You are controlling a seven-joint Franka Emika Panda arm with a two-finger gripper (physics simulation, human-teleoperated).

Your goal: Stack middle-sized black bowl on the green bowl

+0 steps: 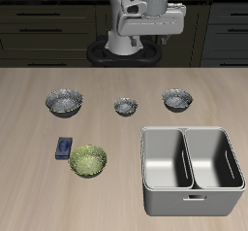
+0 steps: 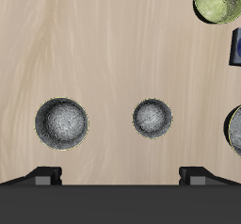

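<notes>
The middle-sized black bowl [image 1: 176, 99] stands upright at the back of the table, with a silvery-speckled inside; it also shows in the wrist view [image 2: 62, 122]. The green bowl [image 1: 87, 161] sits nearer the table's front edge, yellow-green with a mottled inside, and part of it shows in the wrist view [image 2: 218, 0]. My gripper [image 1: 145, 41] hangs high above the table's back, over none of the bowls. In the wrist view the gripper [image 2: 122, 179] has its fingers spread wide and holds nothing.
The smallest dark bowl [image 1: 125, 106] stands between the middle-sized one and the largest dark bowl [image 1: 64, 102]. A small blue box [image 1: 64, 147] lies beside the green bowl. A silver two-basin bin [image 1: 189, 167] fills the front corner.
</notes>
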